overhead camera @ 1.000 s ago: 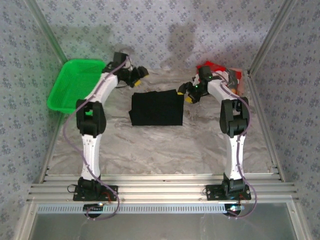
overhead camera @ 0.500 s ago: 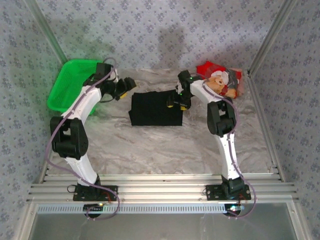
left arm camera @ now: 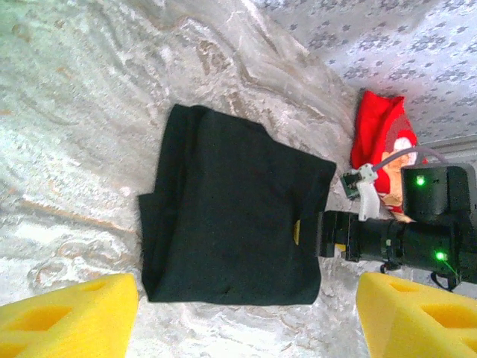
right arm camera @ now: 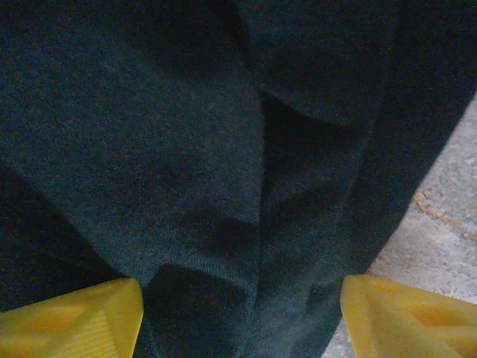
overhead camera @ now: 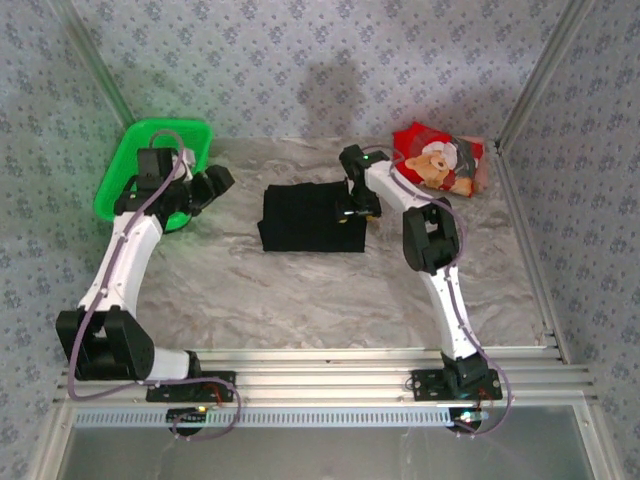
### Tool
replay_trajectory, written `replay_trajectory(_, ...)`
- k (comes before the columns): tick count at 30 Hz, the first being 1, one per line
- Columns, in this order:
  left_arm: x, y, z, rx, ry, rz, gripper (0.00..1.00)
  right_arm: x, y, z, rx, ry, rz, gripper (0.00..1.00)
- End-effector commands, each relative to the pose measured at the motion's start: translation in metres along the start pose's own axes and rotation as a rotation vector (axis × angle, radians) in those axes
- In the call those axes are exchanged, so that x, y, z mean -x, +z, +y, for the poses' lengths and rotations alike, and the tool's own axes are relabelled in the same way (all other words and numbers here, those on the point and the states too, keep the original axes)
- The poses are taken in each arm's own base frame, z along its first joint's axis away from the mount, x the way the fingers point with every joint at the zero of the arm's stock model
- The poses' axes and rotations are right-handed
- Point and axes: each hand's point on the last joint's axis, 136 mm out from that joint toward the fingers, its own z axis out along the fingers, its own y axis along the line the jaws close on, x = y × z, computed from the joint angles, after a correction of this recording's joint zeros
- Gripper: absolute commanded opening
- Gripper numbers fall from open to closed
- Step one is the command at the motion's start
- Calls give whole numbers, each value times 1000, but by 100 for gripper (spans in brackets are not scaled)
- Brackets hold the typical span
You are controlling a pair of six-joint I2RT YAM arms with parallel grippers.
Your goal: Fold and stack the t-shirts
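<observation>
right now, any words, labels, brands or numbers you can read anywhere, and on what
No readable text anywhere.
The red t-shirt has a teddy bear print, with no lettering legible.
The black t-shirt is plain.
The green basket shows no label.

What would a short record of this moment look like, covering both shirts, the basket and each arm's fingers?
black t-shirt: folded into a flat rectangle, middle of the table
red t-shirt: bunched, bear print up, far right corner, apart from the black one
green basket: far left corner
left gripper: fingers apart, empty, between the basket and the black t-shirt
right gripper: fingers apart, at the black t-shirt's right edge
stack: not yet made
</observation>
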Motion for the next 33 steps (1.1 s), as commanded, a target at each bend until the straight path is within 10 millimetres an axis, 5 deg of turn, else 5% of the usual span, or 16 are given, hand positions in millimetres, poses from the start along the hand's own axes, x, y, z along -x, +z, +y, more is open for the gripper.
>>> replay_trajectory(1, -7, -4, 15, 35, -8, 12, 77, -21, 26, -5, -71, -47, 98, 72)
replay_trajectory(4, -4, -9, 19, 41, -20, 1, 77, -26, 38, 1, -53, -32, 121, 65)
replay_trajectory(8, -1, -18, 27, 50, -31, -12, 77, -16, 38, 0, -65, -37, 87, 19)
replay_trajectory(11, -1, -26, 34, 58, -41, -23, 77, 1, 23, -11, -107, -58, 39, 2)
replay_trajectory(18, -9, -33, 36, 29, -7, -62, 77, 64, -62, -40, -255, -106, -242, 0)
replay_trajectory(23, -21, -42, 33, 4, 34, -82, 77, 104, -126, -83, -410, -114, -434, 0)
replay_trajectory(33, -81, -53, -4, 5, 340, -50, 78, 138, -191, -167, -405, 104, -635, 0)
